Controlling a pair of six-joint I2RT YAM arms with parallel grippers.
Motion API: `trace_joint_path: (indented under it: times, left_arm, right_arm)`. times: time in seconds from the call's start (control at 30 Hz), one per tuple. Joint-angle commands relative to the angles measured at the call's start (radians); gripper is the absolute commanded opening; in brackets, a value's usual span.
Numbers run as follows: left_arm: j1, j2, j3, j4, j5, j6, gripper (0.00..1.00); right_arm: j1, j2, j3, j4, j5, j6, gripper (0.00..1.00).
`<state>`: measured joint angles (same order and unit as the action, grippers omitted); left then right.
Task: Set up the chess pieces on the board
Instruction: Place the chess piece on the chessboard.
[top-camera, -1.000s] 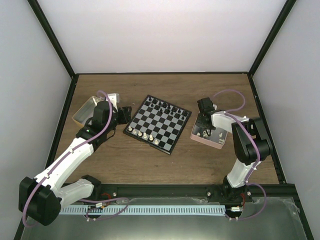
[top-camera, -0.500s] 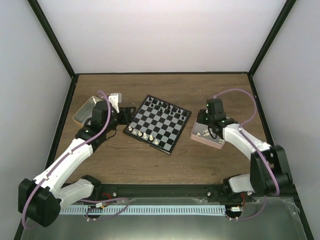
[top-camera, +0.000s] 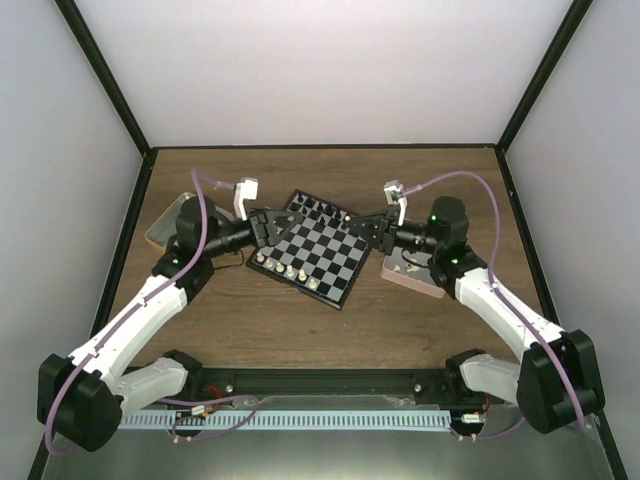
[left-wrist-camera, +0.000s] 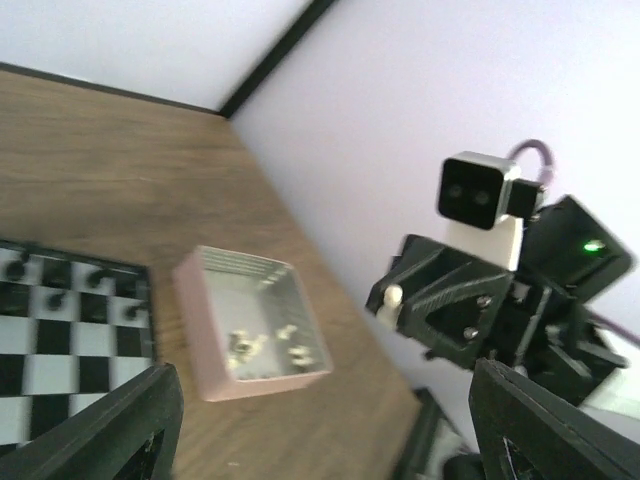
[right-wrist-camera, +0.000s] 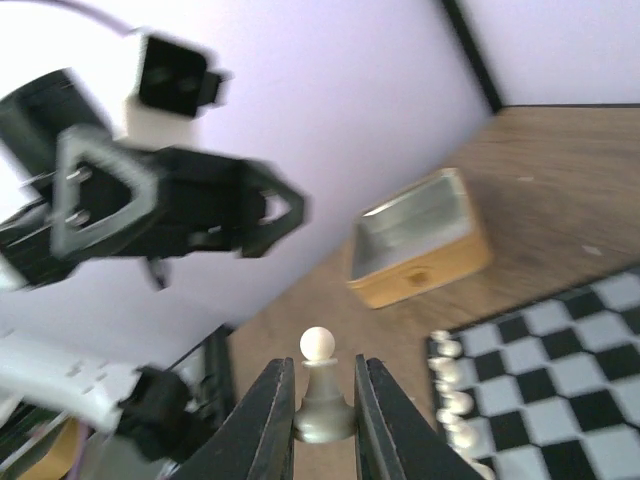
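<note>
Arms are reaching in from the desk's near edge, one on each side of the board (top-camera: 322, 250), which is lying turned cornerwise near the desk's middle. White pieces (top-camera: 288, 269) are standing in a row along the board's near-left edge. Just beside the board's near-right edge the pink tray (left-wrist-camera: 262, 385) is sitting on the desk, partly under the right arm in the overhead view. A few loose pieces (left-wrist-camera: 265, 345) are lying in it, too blurred to sort by colour.

Farther back, by the board's far-left edge, the left claw (top-camera: 270, 227) is hanging with its fingers (left-wrist-camera: 110, 430) spread wide and nothing between them (its own camera is looking straight across at the other arm). Facing it, at the board's right corner, the right claw (top-camera: 370, 229) is pinching a pale pawn (right-wrist-camera: 320, 385) upright between its fingertips, with the round head on top and the base touching nothing.

Toward the desk's left edge, behind the left arm, the yellow-sided tin (right-wrist-camera: 420, 245) is lying open side up. Black pieces (top-camera: 328, 210) are lining the board's far-right edge.
</note>
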<state>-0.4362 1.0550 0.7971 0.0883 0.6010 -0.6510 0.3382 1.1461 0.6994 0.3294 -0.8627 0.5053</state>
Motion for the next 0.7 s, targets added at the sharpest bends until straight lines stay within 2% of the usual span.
trace_joint_path:
  times: [0.0, 0.13, 0.3, 0.57, 0.67]
  left_arm:
    - [0.004, 0.033, 0.015, 0.198, 0.225, -0.195, 0.80]
    - [0.002, 0.050, 0.037, 0.231, 0.310, -0.249, 0.80]
    - [0.002, 0.062, 0.047, 0.231, 0.351, -0.334, 0.78]
    - [0.002, 0.106, 0.057, 0.167, 0.310, -0.449, 0.58]
    - [0.002, 0.124, 0.052, 0.161, 0.300, -0.472, 0.47]
  right_arm:
    - [0.061, 0.015, 0.043, 0.178, -0.248, 0.026, 0.12]
    - [0.119, 0.058, 0.114, 0.124, -0.280, -0.056, 0.12]
    - [0.158, 0.104, 0.200, 0.002, -0.227, -0.195, 0.13]
    - [0.225, 0.201, 0.368, -0.243, -0.074, -0.426, 0.13]
    - [0.239, 0.230, 0.405, -0.277, -0.058, -0.457, 0.13]
